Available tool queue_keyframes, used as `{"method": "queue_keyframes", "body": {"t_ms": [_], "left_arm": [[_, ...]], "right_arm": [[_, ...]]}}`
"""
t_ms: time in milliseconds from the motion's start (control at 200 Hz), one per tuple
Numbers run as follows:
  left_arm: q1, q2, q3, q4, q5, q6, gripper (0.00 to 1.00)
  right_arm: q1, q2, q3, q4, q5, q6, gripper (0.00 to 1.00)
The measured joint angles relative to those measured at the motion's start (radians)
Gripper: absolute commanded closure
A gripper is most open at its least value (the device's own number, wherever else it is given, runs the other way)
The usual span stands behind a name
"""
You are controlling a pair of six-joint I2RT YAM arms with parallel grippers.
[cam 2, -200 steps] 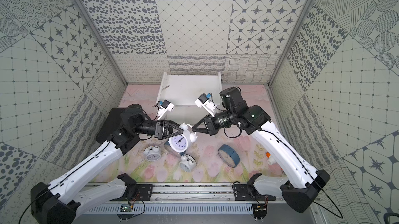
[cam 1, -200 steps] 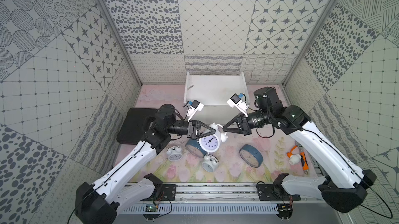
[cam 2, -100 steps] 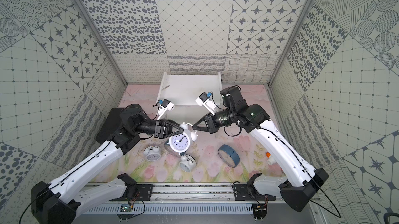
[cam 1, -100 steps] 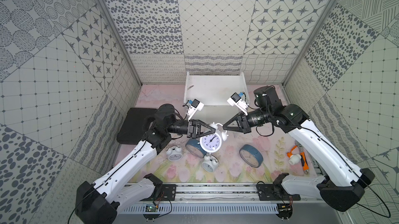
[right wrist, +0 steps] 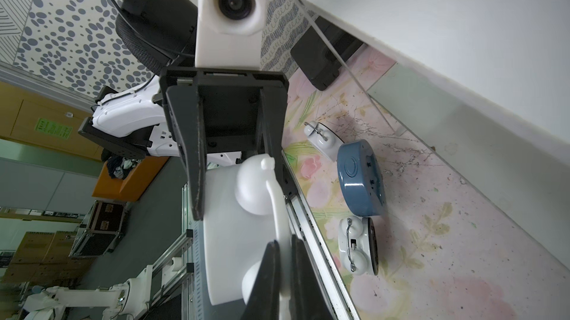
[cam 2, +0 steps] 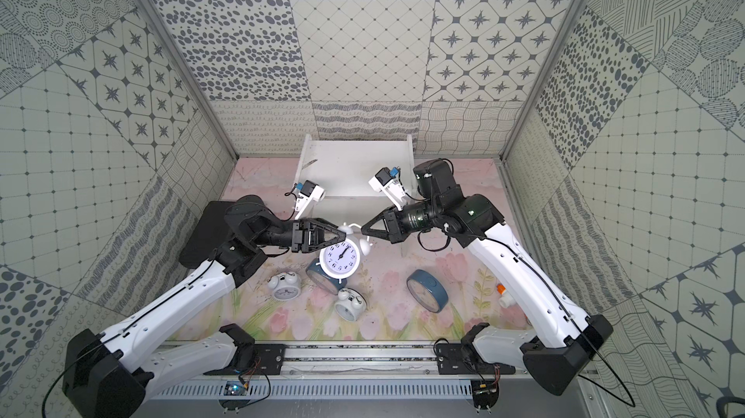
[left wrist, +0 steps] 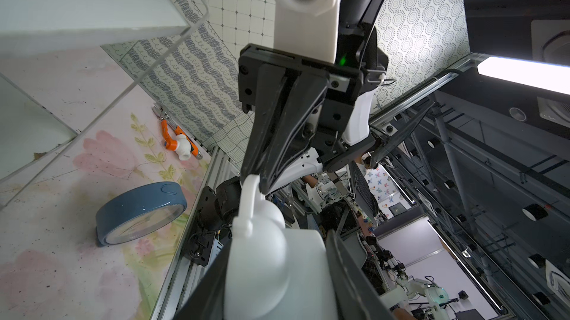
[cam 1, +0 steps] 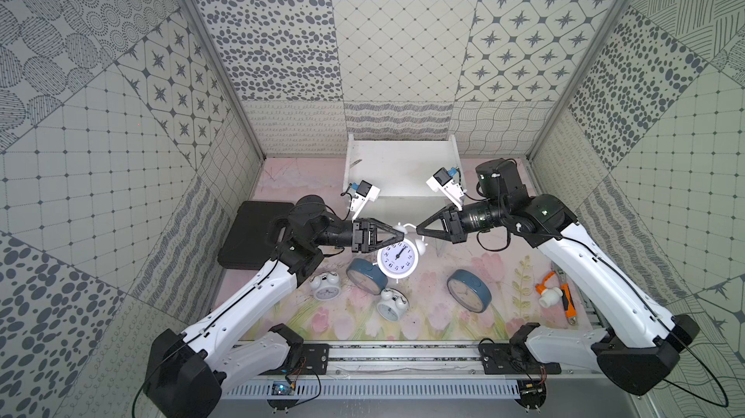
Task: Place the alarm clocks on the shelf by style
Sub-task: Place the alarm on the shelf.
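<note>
A white bell clock [cam 1: 397,260] hangs in the air above the middle of the surface [cam 1: 427,327], held from both sides. The left pincer [cam 1: 402,239] is closed on its round body, one finger against each side. The right pincer [cam 1: 418,229] is pinched shut on the thin carrying handle over the two bells. The dial faces up in both top views.

The surface is a mat printed with pink tulips and green leaves. Walls papered in grey-on-cream tile patterns close in its left, far and right edges. The shelf [cam 1: 399,170] stands at the middle of the far edge.

There are three white clocks. Besides the held one, a second white clock [cam 1: 325,286] and a third white clock [cam 1: 392,305] lie toward the near edge. There are two blue clocks. The first blue clock [cam 1: 366,275] is partly under the held one in a top view, and the second blue clock [cam 1: 469,290] lies to its right, apart. One black case [cam 1: 250,234] lies at the left edge. One orange-handled wrench [cam 1: 566,301] and one white pipe fitting [cam 1: 549,295] sit by the right edge.
</note>
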Motion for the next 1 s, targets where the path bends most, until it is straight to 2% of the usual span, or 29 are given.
{"method": "queue_keyframes", "body": {"t_ms": [40, 130, 225, 335, 635, 796, 856, 941, 1001], "left_arm": [[0.0, 0.01, 0.0, 0.022, -0.002, -0.011, 0.44], [0.0, 0.031, 0.006, 0.043, -0.01, -0.029, 0.28], [0.0, 0.045, 0.011, 0.031, -0.013, -0.041, 0.18], [0.002, 0.033, 0.022, -0.022, -0.015, -0.026, 0.15], [0.033, -0.026, 0.045, -0.157, -0.025, 0.049, 0.42], [0.038, -0.02, 0.05, -0.158, -0.013, 0.065, 0.51], [0.039, -0.017, 0.05, -0.147, -0.003, 0.064, 0.54], [0.039, -0.014, 0.044, -0.128, -0.002, 0.055, 0.56], [0.04, -0.013, 0.035, -0.12, -0.008, 0.043, 0.6]], "right_arm": [[-0.002, -0.002, 0.0, 0.005, 0.007, 0.004, 0.95], [-0.007, -0.005, 0.0, 0.019, 0.006, 0.015, 0.99], [-0.014, -0.004, 0.01, 0.034, 0.003, 0.016, 1.0], [-0.036, -0.004, 0.031, 0.034, -0.005, 0.012, 1.0], [-0.057, 0.011, 0.077, -0.005, -0.037, -0.022, 1.0], [-0.063, 0.018, 0.077, -0.021, -0.024, -0.025, 0.99], [-0.066, 0.019, 0.077, -0.026, -0.018, -0.024, 0.92], [-0.066, 0.019, 0.077, -0.026, -0.013, -0.015, 0.68], [-0.065, 0.019, 0.077, -0.018, -0.01, -0.006, 0.56]]}}
